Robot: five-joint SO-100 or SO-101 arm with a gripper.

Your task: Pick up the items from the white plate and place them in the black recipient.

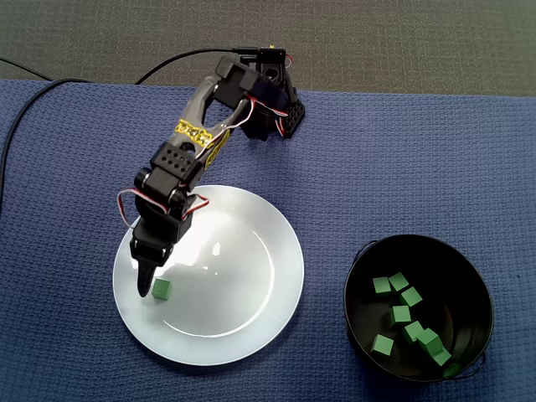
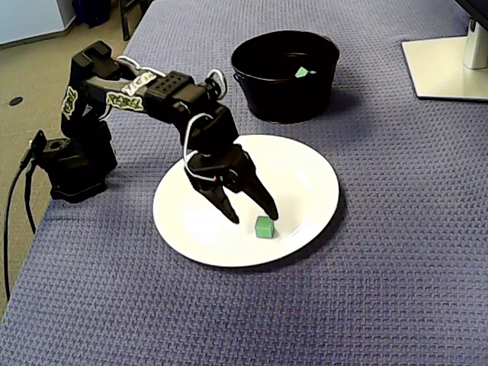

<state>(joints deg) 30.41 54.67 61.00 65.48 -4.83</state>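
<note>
Your claw [image 2: 252, 216] over the white plate [image 2: 305, 164].
Jaws wide, empty; green cube [image 2: 264, 226] just beside one fingertip [image 2: 271, 215] (more cubes [image 1: 402, 314] in the black bowl [image 2: 286, 95]).

Black arm [image 2: 145, 95], yellow stickers, white cables

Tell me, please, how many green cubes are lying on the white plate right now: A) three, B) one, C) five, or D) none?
B: a single green cube lies on the white plate, close to the open gripper; the other cubes sit inside the black bowl.
</note>
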